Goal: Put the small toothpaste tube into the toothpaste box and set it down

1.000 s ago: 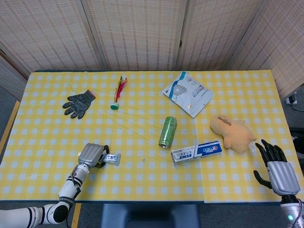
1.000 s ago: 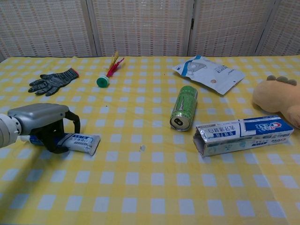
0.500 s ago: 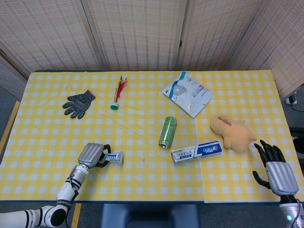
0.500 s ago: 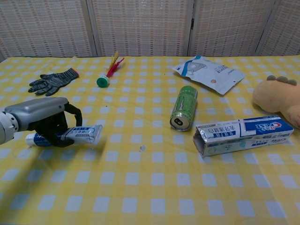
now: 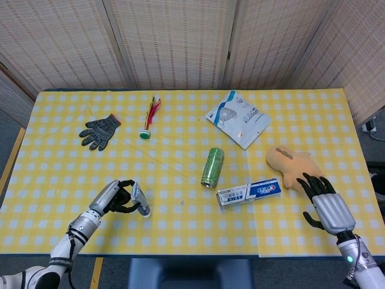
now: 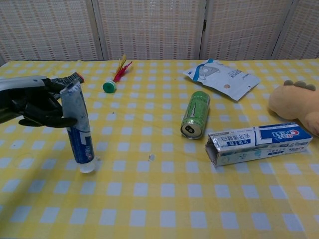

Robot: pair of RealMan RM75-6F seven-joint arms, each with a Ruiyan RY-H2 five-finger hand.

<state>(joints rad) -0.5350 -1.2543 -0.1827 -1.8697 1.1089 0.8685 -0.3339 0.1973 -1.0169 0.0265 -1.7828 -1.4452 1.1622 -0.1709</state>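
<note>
Head view: left hand [image 5: 118, 197] now raised off the cloth, gripping small toothpaste tube [image 5: 139, 200] turned upright instead of flat; right hand [image 5: 323, 201] moved closer to toothpaste box [image 5: 249, 192], fingers apart, holding nothing. Chest view: tube [image 6: 79, 130] hanging cap-down near table [image 6: 159, 209], pinched at its top by left hand [image 6: 35, 102]; box [image 6: 258, 143] unmoved, open end facing left.

Woven folding screens [image 5: 174, 42] stand behind the table [image 5: 180, 235].

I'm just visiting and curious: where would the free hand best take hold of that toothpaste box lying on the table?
Probably around the middle of the toothpaste box, coming down from above across its long sides. It lies flat with its open end facing the tube, so the right hand should keep clear of that mouth.
</note>
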